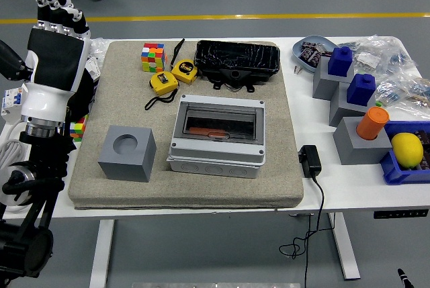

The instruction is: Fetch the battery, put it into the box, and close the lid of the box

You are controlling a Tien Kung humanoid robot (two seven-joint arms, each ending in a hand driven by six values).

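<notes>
We see the left hand point(57, 29), white-backed with black-and-white segmented fingers, raised upright at the left edge of the white table point(316, 180), fingers partly curled and holding nothing; it stands well apart from the task's things. The grey plastic junction box with a clear hinged lid point(218, 135) sits at the middle of the beige felt mat point(195, 187), lid down flat on its body. Through the lid we make out a reddish-brown cylindrical battery point(213, 133) lying inside the box. Left of the box stands a grey cube block with a round recess point(127, 153). Beyond the box lie two yellow tape measures point(172, 76), a multicoloured puzzle cube point(152, 57) and a black plastic tray point(237, 60). On the right of the table we note an orange cylinder point(372, 122) on a grey block and a yellow lemon point(407, 149) in a blue bin
</notes>
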